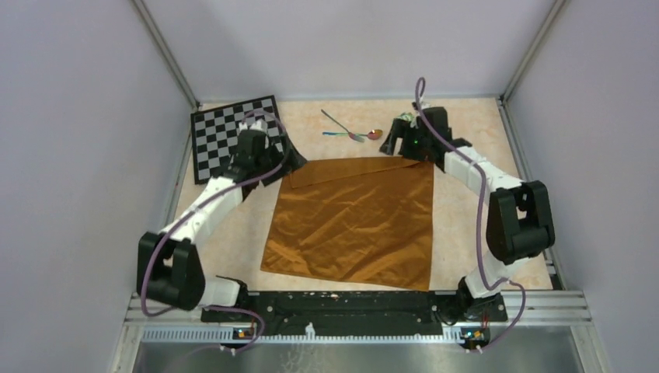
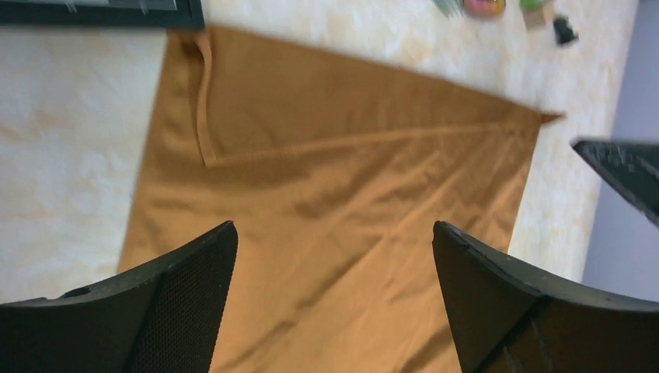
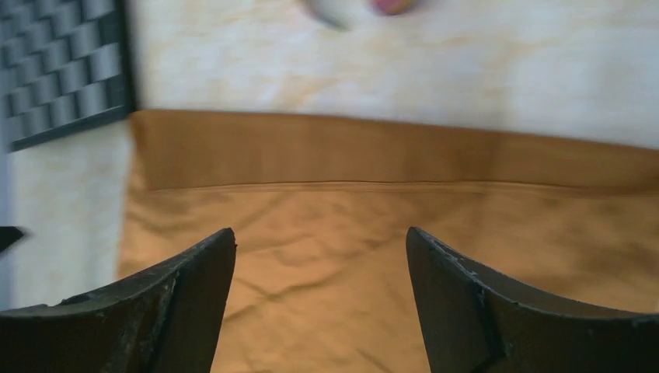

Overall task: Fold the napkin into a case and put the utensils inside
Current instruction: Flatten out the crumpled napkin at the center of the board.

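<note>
The orange-brown napkin (image 1: 357,221) lies spread on the table with a narrow strip folded over along its far edge (image 1: 365,167). It fills the left wrist view (image 2: 334,179) and the right wrist view (image 3: 388,233). My left gripper (image 1: 289,162) is open and empty above the napkin's far left corner. My right gripper (image 1: 404,151) is open and empty above the far right corner. The two utensils (image 1: 350,130) lie on the table beyond the napkin, the spoon's coppery bowl (image 1: 374,134) near the right gripper.
A black-and-white chessboard (image 1: 225,132) lies at the far left, partly under the left arm. Grey walls enclose the table on three sides. A small green thing (image 2: 532,4) shows at the top edge of the left wrist view beside the spoon bowl.
</note>
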You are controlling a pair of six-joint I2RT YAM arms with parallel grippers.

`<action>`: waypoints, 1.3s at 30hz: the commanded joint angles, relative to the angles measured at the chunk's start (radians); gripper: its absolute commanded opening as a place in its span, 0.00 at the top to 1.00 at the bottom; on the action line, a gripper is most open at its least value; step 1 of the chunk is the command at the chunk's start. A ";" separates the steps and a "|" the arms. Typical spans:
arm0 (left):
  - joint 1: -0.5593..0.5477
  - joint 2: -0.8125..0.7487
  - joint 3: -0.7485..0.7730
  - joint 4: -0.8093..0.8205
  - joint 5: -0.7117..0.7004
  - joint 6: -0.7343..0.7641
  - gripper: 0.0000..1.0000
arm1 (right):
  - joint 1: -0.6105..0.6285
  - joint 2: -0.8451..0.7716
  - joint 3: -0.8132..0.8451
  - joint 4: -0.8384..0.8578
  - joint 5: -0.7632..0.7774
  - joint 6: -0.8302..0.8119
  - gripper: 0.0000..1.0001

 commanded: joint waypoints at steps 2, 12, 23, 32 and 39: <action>0.000 -0.159 -0.271 0.194 0.114 -0.005 0.01 | 0.154 0.028 -0.133 0.484 -0.215 0.325 0.20; 0.014 0.083 -0.174 0.265 0.116 -0.055 0.23 | 0.224 0.112 -0.156 0.421 -0.155 0.394 0.44; 0.014 0.236 -0.134 0.322 -0.004 -0.091 0.34 | 0.212 0.000 -0.327 0.332 -0.105 0.269 0.77; 0.013 0.270 -0.148 0.328 -0.068 -0.086 0.26 | 0.176 0.003 -0.380 0.341 -0.121 0.254 0.88; 0.013 0.327 -0.148 0.374 -0.020 -0.111 0.32 | 0.166 0.018 -0.398 0.358 -0.131 0.252 0.95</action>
